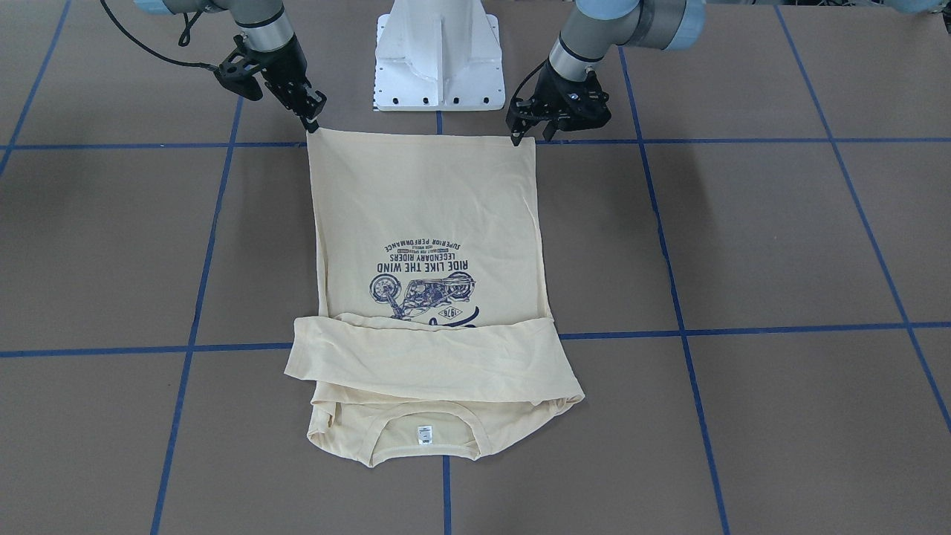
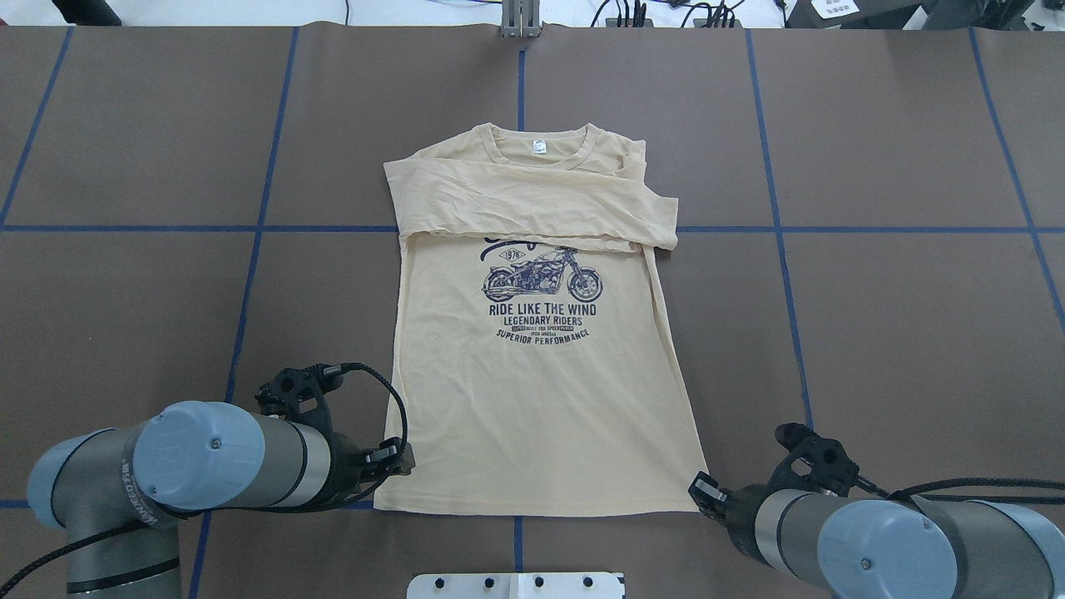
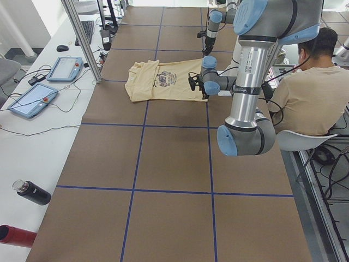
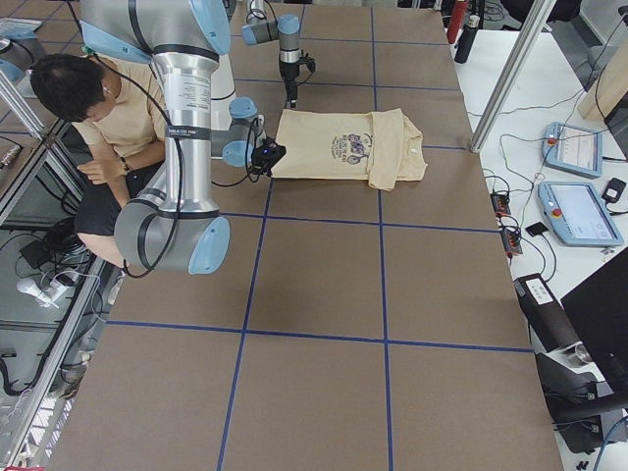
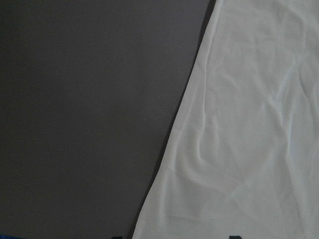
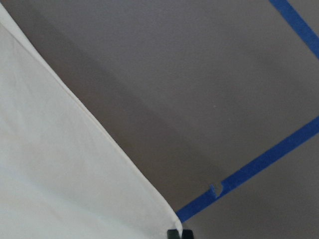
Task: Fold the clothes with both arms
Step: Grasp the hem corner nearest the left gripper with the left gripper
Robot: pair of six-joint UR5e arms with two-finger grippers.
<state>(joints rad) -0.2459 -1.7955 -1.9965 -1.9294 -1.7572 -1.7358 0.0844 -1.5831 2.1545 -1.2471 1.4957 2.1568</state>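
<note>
The cream-yellow T-shirt (image 1: 423,200) (image 2: 541,399) lies flat, print up, its hem toward the robot. Both sleeves are folded across the chest (image 1: 431,357), and the neck label (image 1: 424,434) sits at the far end. My right gripper (image 1: 313,122) (image 2: 701,489) is at one hem corner; in the right wrist view its tips (image 6: 179,234) are closed together on the corner of the cloth (image 6: 50,174). My left gripper (image 1: 531,136) (image 2: 398,459) is low at the other hem corner, fingers apart. The left wrist view shows the shirt's side edge (image 5: 249,124).
The white pedestal base (image 1: 437,52) stands just behind the hem. A person (image 3: 305,82) (image 4: 108,108) sits behind the robot. Control tablets (image 3: 32,98) and a bottle (image 3: 32,192) lie on the white side bench. Blue tape lines (image 2: 250,249) grid the brown table.
</note>
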